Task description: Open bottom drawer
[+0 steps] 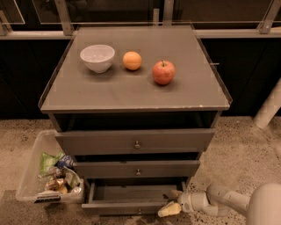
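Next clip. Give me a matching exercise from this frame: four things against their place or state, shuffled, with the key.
Things:
1. white bowl
2. apple
3. bottom drawer
4. gripper

Places or states:
A. on the cabinet top, rightmost of three
B. near the floor, at the right end of a drawer front
C. pulled out partway
D. on the cabinet top, leftmost of three

Pairs: 1-D, 2-A, 3-C, 4-B

Seemingly a robot test lab: speckled concrete floor (246, 145), glazed metal-framed partitions (109, 11), a grey drawer cabinet (131, 94), a clear bin (31, 176) of snack packets (57, 176), the gripper (171, 202) low beside the bottom drawer (123, 207).
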Tool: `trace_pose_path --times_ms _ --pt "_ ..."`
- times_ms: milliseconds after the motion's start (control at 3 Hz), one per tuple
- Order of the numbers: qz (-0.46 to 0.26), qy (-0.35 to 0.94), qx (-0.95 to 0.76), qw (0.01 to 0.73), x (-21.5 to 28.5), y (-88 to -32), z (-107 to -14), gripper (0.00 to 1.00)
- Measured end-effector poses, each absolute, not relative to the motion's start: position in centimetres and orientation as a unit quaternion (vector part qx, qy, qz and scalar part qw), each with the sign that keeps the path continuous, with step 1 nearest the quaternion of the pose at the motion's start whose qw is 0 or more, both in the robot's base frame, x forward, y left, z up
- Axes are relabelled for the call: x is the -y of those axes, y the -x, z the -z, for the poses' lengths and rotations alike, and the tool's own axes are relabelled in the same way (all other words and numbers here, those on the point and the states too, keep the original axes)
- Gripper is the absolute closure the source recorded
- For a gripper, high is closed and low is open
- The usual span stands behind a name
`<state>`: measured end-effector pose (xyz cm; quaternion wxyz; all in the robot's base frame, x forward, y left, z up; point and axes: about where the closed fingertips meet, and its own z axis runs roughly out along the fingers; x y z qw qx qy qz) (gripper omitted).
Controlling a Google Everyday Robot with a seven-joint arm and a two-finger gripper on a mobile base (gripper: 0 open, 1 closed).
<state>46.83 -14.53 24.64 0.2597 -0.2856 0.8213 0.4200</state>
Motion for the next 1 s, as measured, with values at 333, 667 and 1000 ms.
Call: trace_pose_path --times_ms 333,667,1000 --pt "-0.427 0.281 -0.822 0.25 14.2 -46.7 -23.5 0.0" --pt "-0.439 0.268 -0.824 0.236 14.1 -46.5 -21.5 0.0" --pt "-0.439 0.268 -0.824 0.236 14.1 -46.5 -21.7 0.0"
